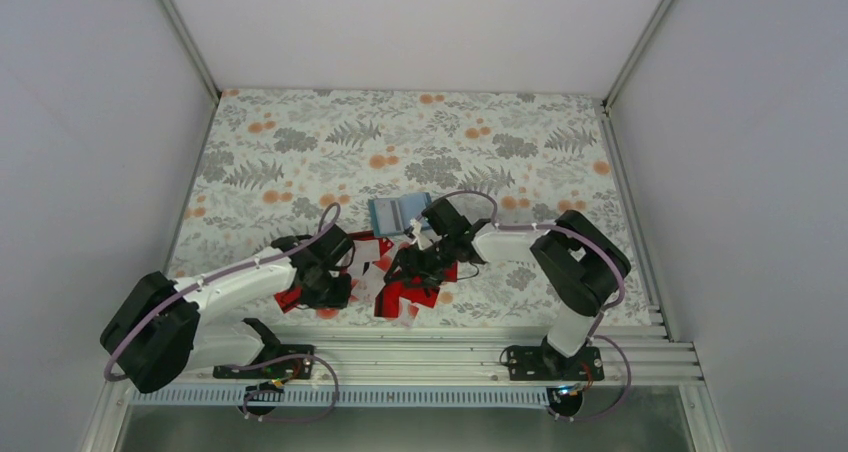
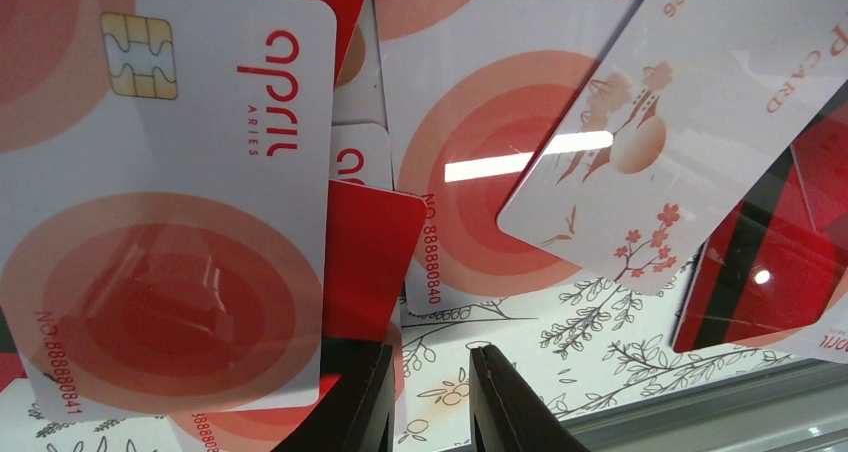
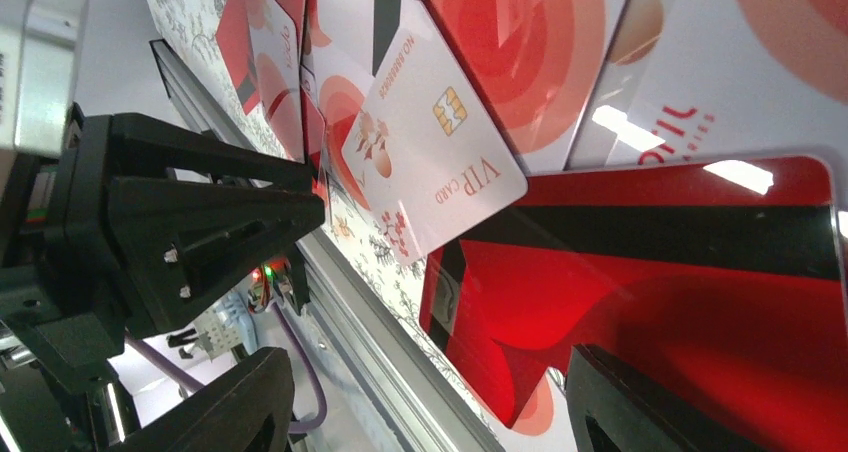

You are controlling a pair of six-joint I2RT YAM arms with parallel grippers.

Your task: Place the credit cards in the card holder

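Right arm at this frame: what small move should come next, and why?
Probably move the open right gripper further left over the cards. Its jaws stand open with the red striped card's near corner between them, but a pinch seems a later step, before carrying it to the card holder beyond the other cards. Whether the fingers sit low enough to catch the thin edge is unclear.
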